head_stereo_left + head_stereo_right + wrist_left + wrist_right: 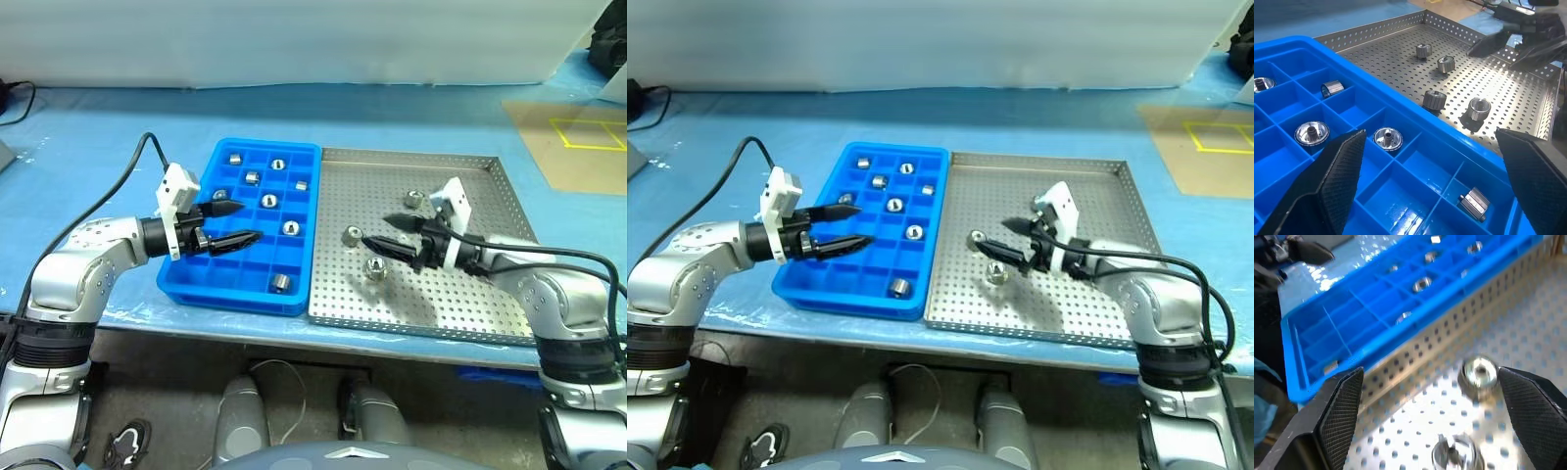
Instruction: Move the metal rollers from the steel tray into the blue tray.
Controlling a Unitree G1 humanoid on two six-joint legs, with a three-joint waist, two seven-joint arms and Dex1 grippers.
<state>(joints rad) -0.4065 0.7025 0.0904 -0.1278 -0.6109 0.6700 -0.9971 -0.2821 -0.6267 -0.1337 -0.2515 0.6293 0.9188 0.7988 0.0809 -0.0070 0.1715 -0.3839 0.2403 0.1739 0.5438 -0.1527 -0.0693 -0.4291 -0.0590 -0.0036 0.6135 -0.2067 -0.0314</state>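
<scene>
The blue tray [201, 279] lies left of the steel tray [470, 304], and their long sides touch. Several metal rollers sit in the blue tray's compartments, such as one [280, 283] near the front and one [268, 201] in the middle. Four rollers lie on the steel tray's perforated floor [412, 199] [353, 235] [374, 269]. My left gripper [248, 222] hovers open over the blue tray's left half, empty. My right gripper [377, 231] is open above the steel tray, and a roller [1479, 372] lies just ahead between its fingers, not gripped.
Both trays rest on a table covered in blue sheet [88, 147], close to its front edge [294, 328]. A black cable [127, 171] trails from the left arm. A white wall [294, 39] stands behind. A brown board with yellow tape [578, 137] lies at the far right.
</scene>
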